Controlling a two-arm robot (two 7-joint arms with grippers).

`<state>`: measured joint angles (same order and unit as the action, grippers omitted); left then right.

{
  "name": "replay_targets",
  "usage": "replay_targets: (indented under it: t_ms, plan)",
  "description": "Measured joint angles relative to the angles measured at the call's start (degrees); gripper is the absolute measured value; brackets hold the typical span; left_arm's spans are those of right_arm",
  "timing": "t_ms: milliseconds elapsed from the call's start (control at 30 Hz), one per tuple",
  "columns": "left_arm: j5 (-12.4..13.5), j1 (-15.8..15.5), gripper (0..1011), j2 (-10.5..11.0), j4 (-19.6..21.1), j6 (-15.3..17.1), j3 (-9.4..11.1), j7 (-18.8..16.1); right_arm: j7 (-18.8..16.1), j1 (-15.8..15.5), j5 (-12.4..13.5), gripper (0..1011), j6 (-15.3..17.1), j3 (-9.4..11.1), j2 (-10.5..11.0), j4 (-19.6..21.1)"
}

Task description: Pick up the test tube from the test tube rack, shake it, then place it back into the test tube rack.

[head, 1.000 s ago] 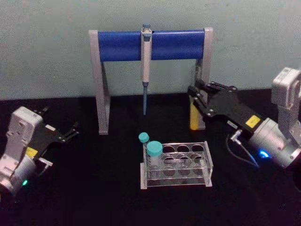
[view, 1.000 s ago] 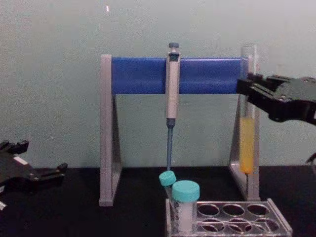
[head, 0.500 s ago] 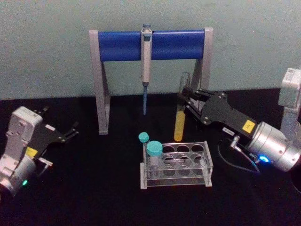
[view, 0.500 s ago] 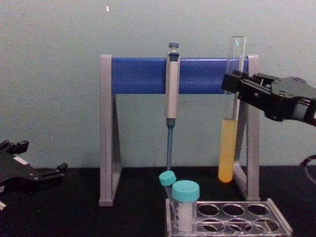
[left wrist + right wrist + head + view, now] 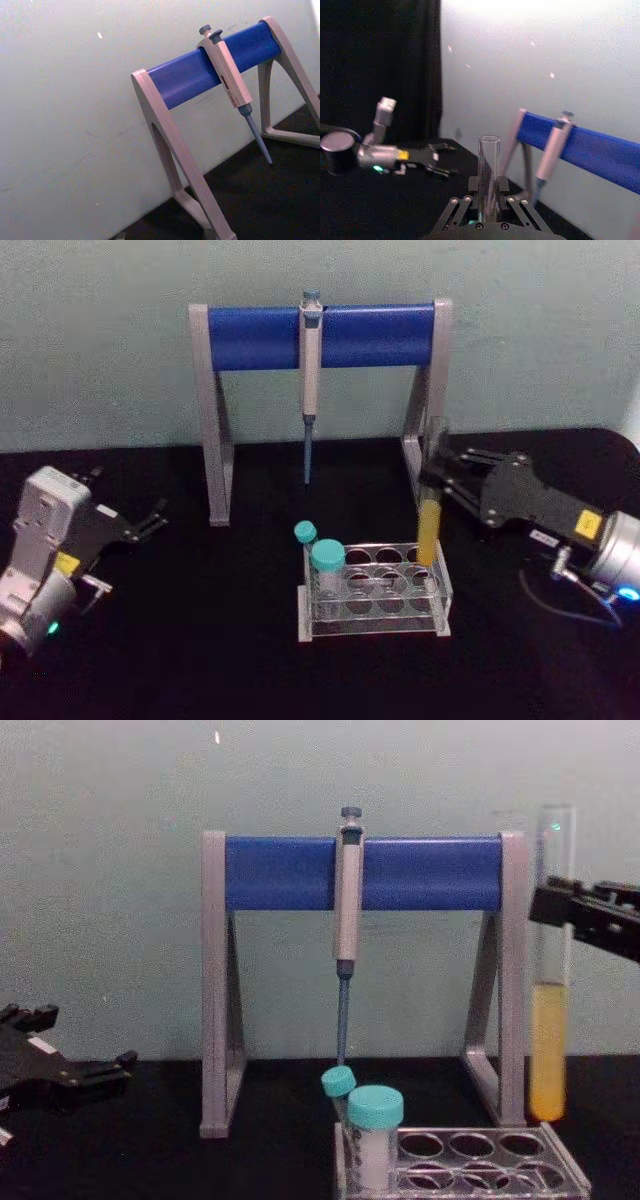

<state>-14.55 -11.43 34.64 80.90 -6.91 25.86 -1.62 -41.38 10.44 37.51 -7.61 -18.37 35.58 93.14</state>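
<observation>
The test tube [image 5: 430,502] is a long clear glass tube with yellow liquid [image 5: 548,1055] in its lower part. It hangs upright, and my right gripper [image 5: 441,476] is shut on its upper half. Its round bottom sits just above the back right corner of the test tube rack [image 5: 442,592]. In the chest view the tube [image 5: 551,960] stands beside the stand's right leg, held by the right gripper [image 5: 553,906], over the rack [image 5: 560,1163]. The right wrist view looks at the tube [image 5: 488,165] from the side. My left gripper [image 5: 146,522] rests open at the far left, holding nothing.
Two teal-capped tubes [image 5: 327,562] stand at the rack's left end. Behind the rack is a grey-and-blue pipette stand [image 5: 258,338] with a pipette [image 5: 310,380] hanging from its bar. A pale wall closes the back of the black table [image 5: 200,640].
The right gripper swung the test tube left half a second ago. It has since carried it right, to just over the rack's right end. The left arm stayed still.
</observation>
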Motion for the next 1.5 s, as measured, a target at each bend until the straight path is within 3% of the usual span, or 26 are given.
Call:
replay_targets:
  t_ms: [133,333,533,633,767,1033,1233,1500]
  plan:
    - [0.0,0.0,1001,0.0,0.0,0.0,0.0,0.0,3.8,-0.9,-2.4,229,0.3,0.8,1.7,1.1]
    - [0.0,0.0,1001,0.0,0.0,0.0,0.0,0.0,7.6,-0.6,-6.9,229,-0.9,0.9,1.3,1.3]
    - [0.0,0.0,1001,0.0,0.0,0.0,0.0,0.0,11.1,1.2,-11.7,229,-2.4,0.3,-2.3,-0.8]
    - [0.0,0.0,1001,0.0,0.0,0.0,0.0,0.0,11.4,1.8,-12.1,229,-2.9,0.2,-3.8,-2.0]
    - [0.0,0.0,1001,0.0,0.0,0.0,0.0,0.0,10.9,2.7,-11.8,229,-3.4,-0.1,-5.8,-3.6]
    - [0.0,0.0,1001,0.0,0.0,0.0,0.0,0.0,6.5,4.0,-7.5,229,-3.9,-0.9,-8.4,-6.2]
    - [0.0,0.0,1001,0.0,0.0,0.0,0.0,0.0,3.2,4.4,-4.6,229,-3.3,-1.6,-8.1,-6.5]
    - [0.0,0.0,1001,0.0,0.0,0.0,0.0,0.0,-0.9,3.9,-1.2,229,-1.8,-2.7,-4.9,-5.0]
